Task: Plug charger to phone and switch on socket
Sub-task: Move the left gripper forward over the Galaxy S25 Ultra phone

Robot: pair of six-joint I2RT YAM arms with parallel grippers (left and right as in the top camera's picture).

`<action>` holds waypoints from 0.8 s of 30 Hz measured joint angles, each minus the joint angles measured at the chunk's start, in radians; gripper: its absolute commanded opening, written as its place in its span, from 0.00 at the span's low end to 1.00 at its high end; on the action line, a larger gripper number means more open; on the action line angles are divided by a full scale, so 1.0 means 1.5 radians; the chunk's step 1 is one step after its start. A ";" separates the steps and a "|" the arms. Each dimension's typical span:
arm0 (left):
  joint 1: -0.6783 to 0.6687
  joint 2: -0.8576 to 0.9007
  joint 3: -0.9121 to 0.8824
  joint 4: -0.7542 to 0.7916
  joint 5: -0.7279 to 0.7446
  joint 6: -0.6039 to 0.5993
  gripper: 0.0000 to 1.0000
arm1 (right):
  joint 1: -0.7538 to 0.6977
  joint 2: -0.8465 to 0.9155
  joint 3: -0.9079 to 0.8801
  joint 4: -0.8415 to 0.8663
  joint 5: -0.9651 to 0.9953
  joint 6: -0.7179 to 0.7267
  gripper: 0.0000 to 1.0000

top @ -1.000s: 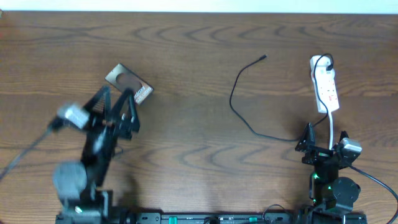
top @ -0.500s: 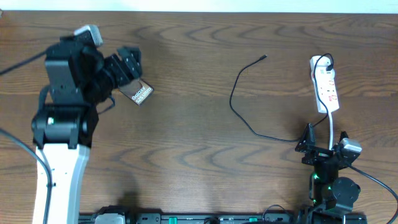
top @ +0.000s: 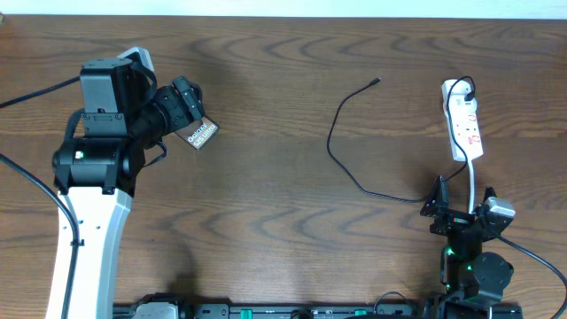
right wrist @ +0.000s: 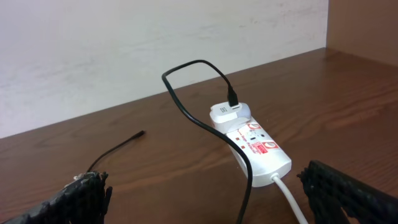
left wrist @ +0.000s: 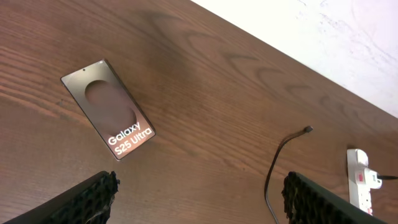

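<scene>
Left hand (left wrist: 199,202) spread, empty, hovering at the near end of the Galaxy S25 Ultra phone (left wrist: 107,110), which lies flat on the desk (top: 266,221); likely lining up to steady it. Charger (top: 330,137) connector tip (left wrist: 307,129) lies loose, well apart from the phone. Right hand (right wrist: 211,199) spread, low near the power strip (right wrist: 255,143), probably placed for the switch.

Open table (top: 266,204) around phone (left wrist: 109,109), charger (top: 330,143) cable crossing mid-table towards socket (top: 463,126)

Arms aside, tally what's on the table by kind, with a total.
Phone: 1
Black charger cable: 1
White power strip: 1
Total: 3
</scene>
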 measured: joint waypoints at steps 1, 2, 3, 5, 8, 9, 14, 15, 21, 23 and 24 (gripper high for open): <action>0.000 0.000 0.000 0.000 0.000 0.001 0.87 | 0.000 0.000 0.000 0.000 0.000 0.000 0.99; 0.000 0.000 0.000 0.000 0.000 0.001 0.87 | 0.000 0.000 0.000 0.000 0.000 0.000 0.99; 0.000 0.000 0.000 0.000 0.000 0.001 0.87 | 0.000 0.000 0.000 0.000 0.000 0.000 0.99; 0.000 0.000 0.000 -0.006 -0.007 0.002 0.87 | 0.000 0.000 0.000 0.000 0.000 0.000 0.99; 0.000 0.000 0.000 -0.030 -0.036 0.002 0.87 | 0.000 0.000 0.000 0.000 0.000 0.000 0.99; 0.000 0.000 0.000 -0.038 -0.048 0.002 0.87 | 0.000 0.000 0.000 0.000 0.000 0.000 0.99; 0.000 0.000 0.000 -0.075 -0.108 0.002 0.87 | 0.000 0.000 0.000 0.000 0.000 0.000 0.99; 0.000 0.000 0.000 -0.087 -0.116 0.002 0.87 | 0.000 0.000 0.000 0.000 0.000 0.000 0.99; 0.000 0.000 0.000 -0.188 -0.136 -0.021 0.87 | 0.000 0.000 0.000 0.000 0.000 0.000 0.99; 0.000 0.000 0.000 -0.204 -0.147 -0.042 0.87 | 0.000 0.000 0.000 0.000 0.000 0.000 0.99; 0.000 0.000 0.000 -0.204 -0.154 -0.053 0.87 | 0.000 0.000 0.000 0.000 0.000 0.000 0.99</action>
